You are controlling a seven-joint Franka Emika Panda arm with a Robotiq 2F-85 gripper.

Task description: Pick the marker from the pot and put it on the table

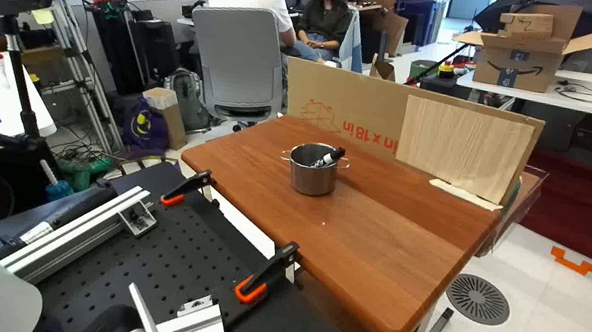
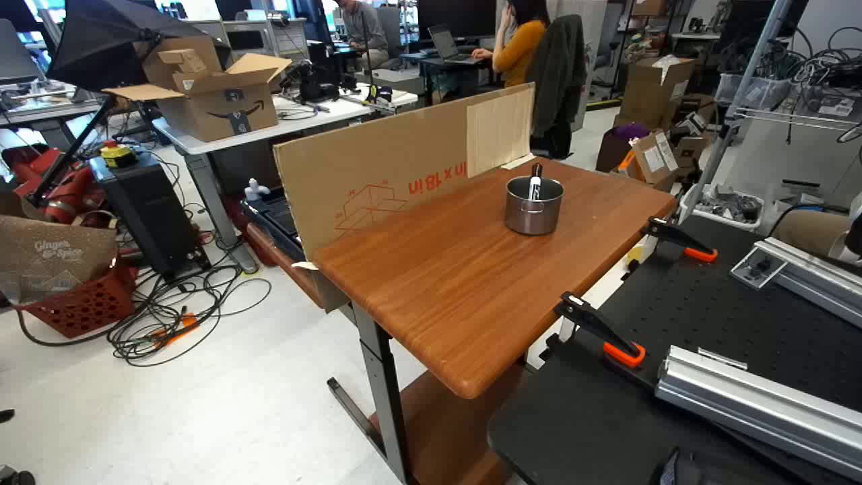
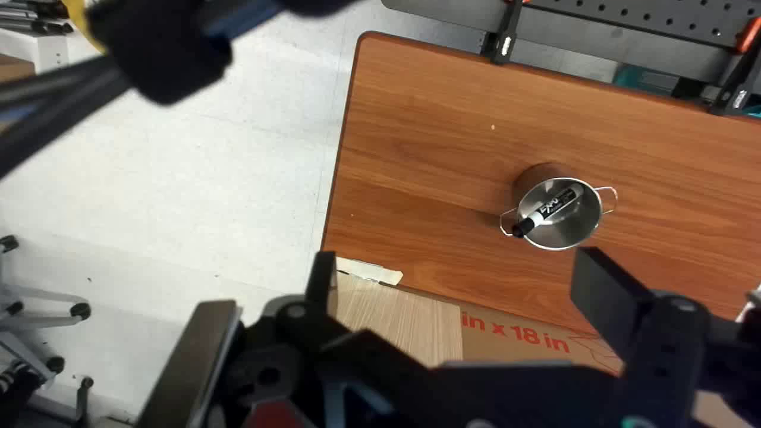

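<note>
Expo marker (image 3: 550,206): slim, straight and round, with a black cap (image 3: 523,227), a white collar just below it, a black label lettered EXPO in white, and a pale grey butt end.
Whereabouts: in the steel pot (image 1: 312,181), the butt down inside and the cap standing above the rim.
Long axis: diagonal across the pot's mouth in the wrist view, at a slant to the line through the two wire handles.
Cap end: points to the lower left there, crossing the rim beside a handle; whether cap and handle touch, I cannot tell. The butt points to the upper right.
Tilt: in an exterior view the marker (image 1: 327,159) slants up to the right; in an exterior view (image 2: 535,184) it looks nearly upright, cap topmost.
Pot: round, shiny inside, upright on the reddish-brown wooden table (image 1: 377,247).
Claw: the gripper (image 3: 456,258) has its black fingers (image 3: 606,300) spread wide, with tabletop and cardboard showing between them.
Cardboard panel (image 1: 340,100): stands along one long table edge, printed in red.
Black workbench (image 1: 155,262): at the opposite edge, with orange-tipped clamps (image 1: 273,269) reaching to the table.
</note>
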